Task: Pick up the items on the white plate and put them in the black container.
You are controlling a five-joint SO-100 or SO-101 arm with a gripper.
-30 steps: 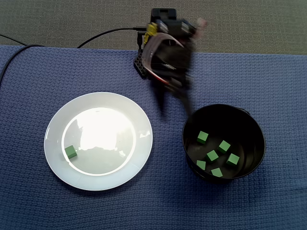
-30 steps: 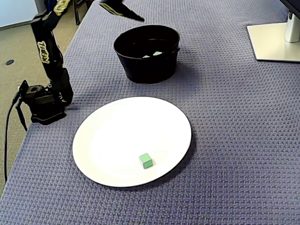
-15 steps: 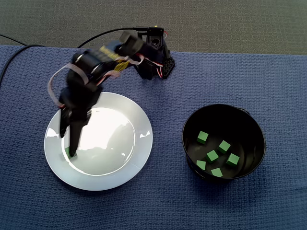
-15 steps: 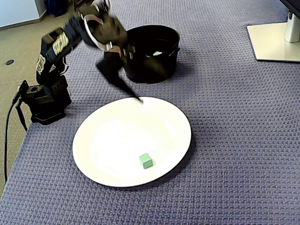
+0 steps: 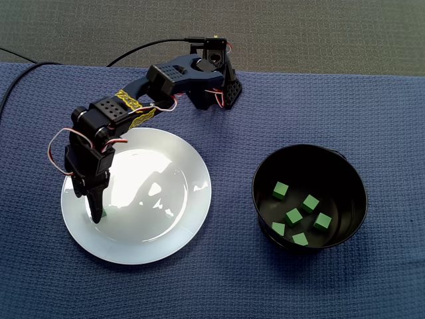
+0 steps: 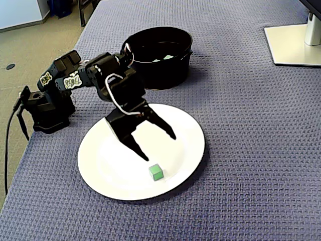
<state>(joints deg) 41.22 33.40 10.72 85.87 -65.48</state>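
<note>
A white plate (image 5: 169,199) (image 6: 113,175) lies on the blue cloth. One green cube (image 6: 156,172) rests on the plate near its front rim in a fixed view. My gripper (image 6: 159,147) is open and hangs just above the plate, its fingertips a little short of the cube and holding nothing. In the other fixed view the gripper (image 5: 93,209) points down over the plate's left part and covers nearly all of the cube. The black container (image 5: 309,150) (image 6: 160,70) stands beside the plate and holds several green cubes (image 5: 294,216).
The arm's base (image 5: 216,86) (image 6: 47,108) sits at the cloth's edge with a black cable (image 5: 133,50) running off it. A monitor stand's white foot (image 6: 293,45) sits at the top right in a fixed view.
The arm swung from above the black container over to the plate and came down toward the cube. The gripper stayed open and the cube has not moved.
</note>
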